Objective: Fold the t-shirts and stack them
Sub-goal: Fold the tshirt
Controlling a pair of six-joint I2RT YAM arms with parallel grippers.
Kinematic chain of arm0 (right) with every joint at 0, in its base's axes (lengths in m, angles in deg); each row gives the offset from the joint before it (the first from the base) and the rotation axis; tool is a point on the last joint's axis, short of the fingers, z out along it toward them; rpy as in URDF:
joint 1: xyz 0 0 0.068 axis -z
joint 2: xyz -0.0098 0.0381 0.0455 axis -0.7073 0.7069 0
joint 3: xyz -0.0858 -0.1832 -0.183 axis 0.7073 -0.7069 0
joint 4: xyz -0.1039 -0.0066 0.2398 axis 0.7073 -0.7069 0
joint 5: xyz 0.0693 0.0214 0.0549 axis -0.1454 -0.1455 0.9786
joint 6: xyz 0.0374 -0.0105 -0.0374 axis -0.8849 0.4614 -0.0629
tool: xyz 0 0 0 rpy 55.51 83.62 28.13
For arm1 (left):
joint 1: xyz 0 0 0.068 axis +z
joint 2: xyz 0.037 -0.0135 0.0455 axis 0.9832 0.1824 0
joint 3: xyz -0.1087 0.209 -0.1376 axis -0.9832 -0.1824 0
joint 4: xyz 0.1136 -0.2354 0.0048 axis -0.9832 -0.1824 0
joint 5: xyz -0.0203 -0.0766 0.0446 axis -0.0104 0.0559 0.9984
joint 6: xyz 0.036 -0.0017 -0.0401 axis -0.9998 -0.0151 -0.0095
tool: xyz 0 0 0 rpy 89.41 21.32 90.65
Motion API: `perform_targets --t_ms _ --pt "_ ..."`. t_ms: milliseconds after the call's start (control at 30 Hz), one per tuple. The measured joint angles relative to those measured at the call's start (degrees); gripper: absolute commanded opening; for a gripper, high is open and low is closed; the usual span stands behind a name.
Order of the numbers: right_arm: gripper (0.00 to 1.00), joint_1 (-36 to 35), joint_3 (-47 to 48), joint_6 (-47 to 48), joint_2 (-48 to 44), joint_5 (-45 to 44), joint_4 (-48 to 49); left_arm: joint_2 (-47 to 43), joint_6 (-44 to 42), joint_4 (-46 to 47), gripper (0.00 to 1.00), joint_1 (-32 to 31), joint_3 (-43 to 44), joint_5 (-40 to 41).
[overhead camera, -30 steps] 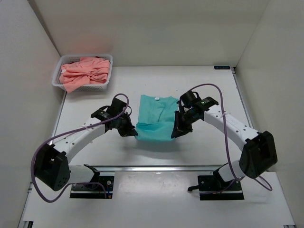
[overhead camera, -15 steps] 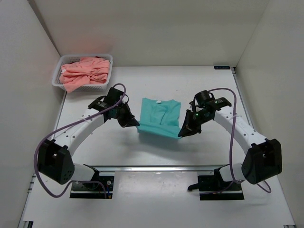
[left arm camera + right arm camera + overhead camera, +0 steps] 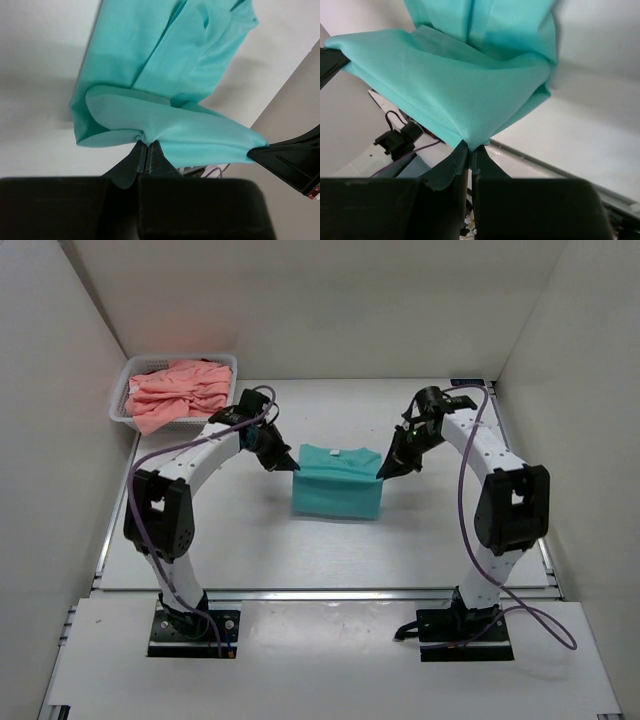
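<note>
The teal-green t-shirt lies mid-table, folded over on itself, with its white neck label at the far edge. My left gripper is shut on the left corner of the shirt's lifted near edge; in the left wrist view the cloth bunches between the jaws. My right gripper is shut on the right corner of that edge; in the right wrist view the cloth hangs from the jaws. Both grippers hold the folded edge near the collar. Salmon-pink t-shirts lie crumpled in the basket.
A white mesh basket stands at the far left corner of the table. White walls enclose the table on the left, back and right. A metal rail runs along the near edge.
Both grippers have carried the shirt's near edge away from the arm bases and over to the collar end, folding the shirt in half. The arms are now stretched far out.
</note>
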Motion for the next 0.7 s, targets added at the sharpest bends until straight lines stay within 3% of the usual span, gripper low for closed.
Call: perform_targets --t_ms 167,333,400,467,600,700 --pt "0.00 1.5 11.3 1.7 9.5 -0.7 -2.0 9.0 -0.5 -0.5 0.00 1.2 10.3 0.1" --pt "0.00 2.9 22.5 2.6 19.6 -2.3 -3.4 18.1 -0.6 -0.6 0.12 1.9 18.4 0.2" --pt "0.00 3.3 27.6 2.6 24.2 -3.0 -3.7 21.5 -0.5 -0.6 0.26 2.2 21.5 0.4" --pt "0.00 3.7 34.5 2.4 29.6 -3.4 -4.5 24.7 0.1 -0.1 0.25 2.5 24.6 0.7" --pt "0.00 5.0 51.2 1.3 41.4 -3.7 -5.6 27.3 2.4 3.2 0.38 4.2 26.2 0.9" --pt "0.00 6.4 60.4 0.1 47.8 -3.1 -5.8 26.4 5.2 7.8 0.39 5.9 24.2 1.4"
